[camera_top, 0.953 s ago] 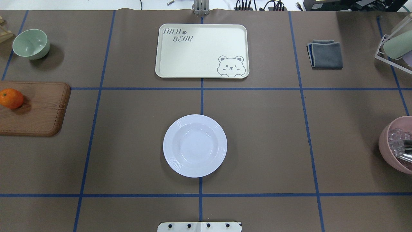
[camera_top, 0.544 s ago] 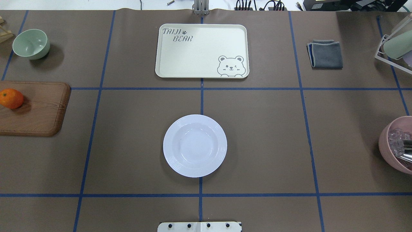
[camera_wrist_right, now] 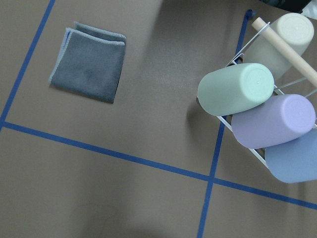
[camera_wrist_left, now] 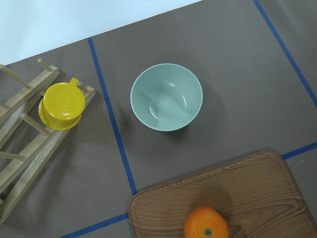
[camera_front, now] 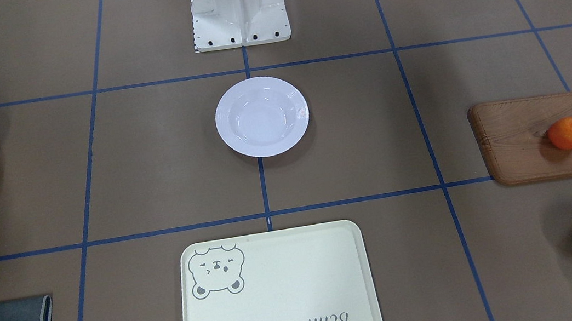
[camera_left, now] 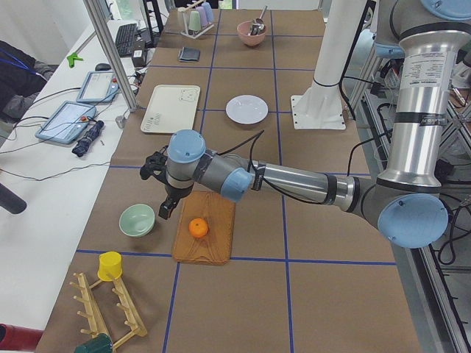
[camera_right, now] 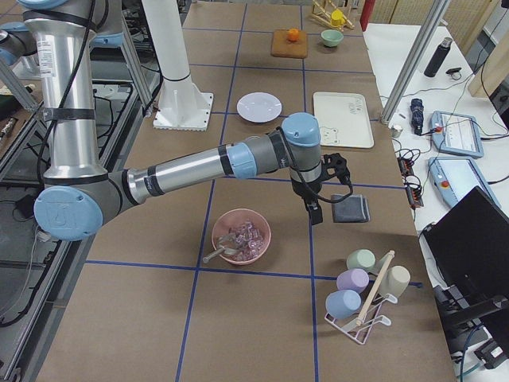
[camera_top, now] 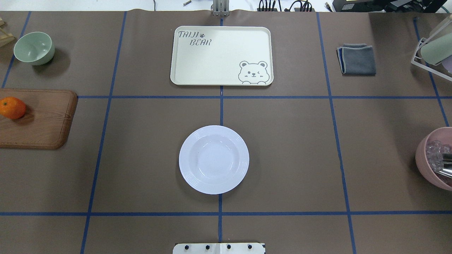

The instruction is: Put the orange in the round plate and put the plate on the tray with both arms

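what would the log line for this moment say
orange: on wooden board; plate: empty; tray: bare; left gripper: near board, jaws unclear; right gripper: by grey cloth, jaws unclear

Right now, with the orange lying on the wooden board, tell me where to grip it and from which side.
Grip the orange across its widest middle, coming straight down from above. It is round and sits free on the flat wooden board with nothing else on it, so both sides are open. The left hand hangs close by and seems the one to use.
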Robot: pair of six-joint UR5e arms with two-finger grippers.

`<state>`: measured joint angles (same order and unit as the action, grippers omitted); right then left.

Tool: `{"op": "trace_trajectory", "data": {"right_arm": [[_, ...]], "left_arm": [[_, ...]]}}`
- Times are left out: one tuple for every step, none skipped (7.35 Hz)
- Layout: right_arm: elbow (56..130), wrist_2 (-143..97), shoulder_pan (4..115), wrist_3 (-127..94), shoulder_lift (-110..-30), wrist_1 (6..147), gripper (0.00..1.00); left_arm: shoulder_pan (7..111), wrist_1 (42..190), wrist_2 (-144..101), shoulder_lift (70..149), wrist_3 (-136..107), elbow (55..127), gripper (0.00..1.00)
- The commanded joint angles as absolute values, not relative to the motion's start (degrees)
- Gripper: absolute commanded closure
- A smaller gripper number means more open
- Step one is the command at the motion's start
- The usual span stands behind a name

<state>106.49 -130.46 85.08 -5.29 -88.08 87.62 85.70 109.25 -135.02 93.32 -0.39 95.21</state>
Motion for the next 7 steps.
{"op": "trace_trajectory", "data": {"right_arm": [[107.1, -131.2, 80.1, -19.9, -88.2, 81.9, 0.00], [107.3, -131.0, 77.7, -26.0, -88.3, 79.1, 0.00], [107.4, -131.0, 76.5, -27.4, -89.4, 77.1, 0.00], [107.4, -131.0, 75.6, -28.8, -89.8, 75.7, 0.00], [107.5, -131.0, 75.4, -29.1, -90.4, 74.5, 0.00], [107.5, -131.0, 75.4, -29.1, -90.7, 74.3, 0.00], [107.5, -131.0, 75.3, -29.1, -90.8, 74.3, 0.00]], "left_arm": [[80.4, 114.3, -129.7, 93.1, -5.0, 90.6, 0.01], [76.7, 117.1, -129.0, 93.1, -11.6, 89.1, 0.01], [73.8, 120.4, -128.9, 93.1, -15.2, 87.5, 0.01], [71.8, 124.7, -128.8, 93.2, -15.7, 83.3, 0.01], [71.4, 128.3, -128.8, 93.3, -16.1, 80.6, 0.01], [71.0, 128.6, -128.8, 93.3, -18.4, 80.6, 0.01], [69.9, 128.6, -128.7, 93.2, -18.6, 80.5, 0.01]]}}
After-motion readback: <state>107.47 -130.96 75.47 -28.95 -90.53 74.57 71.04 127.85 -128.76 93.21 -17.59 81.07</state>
